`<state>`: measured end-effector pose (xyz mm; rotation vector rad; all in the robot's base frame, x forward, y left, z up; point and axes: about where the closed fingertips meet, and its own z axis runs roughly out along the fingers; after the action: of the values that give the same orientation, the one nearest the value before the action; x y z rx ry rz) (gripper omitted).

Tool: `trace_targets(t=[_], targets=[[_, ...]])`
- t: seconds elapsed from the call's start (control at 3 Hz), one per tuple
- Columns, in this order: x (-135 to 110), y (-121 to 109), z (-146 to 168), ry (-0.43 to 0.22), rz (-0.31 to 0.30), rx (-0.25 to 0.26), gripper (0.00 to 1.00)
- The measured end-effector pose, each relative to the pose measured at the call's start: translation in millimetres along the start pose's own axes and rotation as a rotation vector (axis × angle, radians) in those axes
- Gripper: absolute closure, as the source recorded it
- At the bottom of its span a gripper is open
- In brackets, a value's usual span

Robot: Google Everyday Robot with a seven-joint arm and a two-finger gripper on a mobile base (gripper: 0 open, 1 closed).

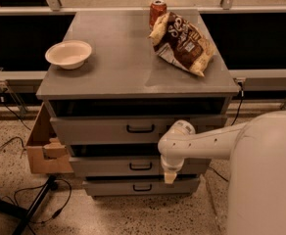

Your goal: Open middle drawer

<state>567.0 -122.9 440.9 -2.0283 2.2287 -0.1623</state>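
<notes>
I take the middle drawer's handle (140,166) as my reference. The middle drawer (104,166) is the second of three grey fronts in the table (118,67), under the top drawer (94,130) and above the bottom drawer (113,186). Its front runs wide, left to right. The handle is a small black loop at the centre of that front, with its long axis level.

My end effector (169,174) hangs just right of the handle at about the same height, over the right part of the drawer front. It points down from the white wrist, and the arm (206,141) comes in from the right. From here I cannot tell how far open it is, but it has hold of nothing yet. It looks to be beside the loop, not on it.

A dark gap shows above the drawer front, so it may already be slightly out, though I would not swear to that from this angle.

As I judge it, the coming move is simple, though the handle lies to the left of the end effector. I need no sideways shift to meet the loop, just a pull from here, straight out toward the base. There is only the one arm, and it is already near. Up on the table top, far from the handle, sit a bowl (68,54), a chip bag (182,43) and a can (157,11). None is in the way.
</notes>
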Motion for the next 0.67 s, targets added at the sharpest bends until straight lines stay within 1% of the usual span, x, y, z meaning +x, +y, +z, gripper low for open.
trace_targets(t=[0.33, 0.67], targets=[[26.6, 21.9, -31.3, 0.018, 0.033, 0.0, 0.68], [24.1, 20.8, -27.7, 0.017, 0.03, -0.002, 0.56]])
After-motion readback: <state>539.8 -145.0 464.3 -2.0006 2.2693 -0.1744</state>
